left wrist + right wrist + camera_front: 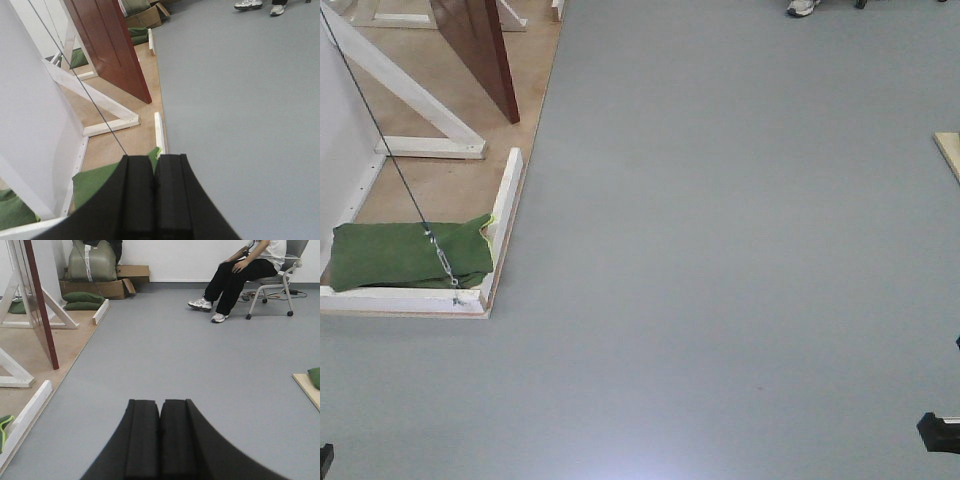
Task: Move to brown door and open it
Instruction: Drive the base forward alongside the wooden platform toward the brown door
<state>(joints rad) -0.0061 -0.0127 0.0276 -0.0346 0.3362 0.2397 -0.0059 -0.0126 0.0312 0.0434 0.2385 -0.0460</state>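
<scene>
My left gripper [154, 200] and right gripper [160, 442] are both pressed closed on nothing, above the grey floor [240, 110]. Ahead to my left, well apart from both, the brown door [107, 47] stands upright on a plywood base [107, 145], with white braces [95, 97] beside it

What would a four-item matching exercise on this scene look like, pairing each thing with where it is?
Things:
1. brown door
2. green bag
3. seated person
4. cardboard box

Places:
A. in the corner of the white floor frame, under a wire
B. by the back wall, beneath a grey-green sack
C. upright on the wooden platform
D. on a wheeled chair

Pairs: 1-C, 2-A, 3-D, 4-B.
</scene>
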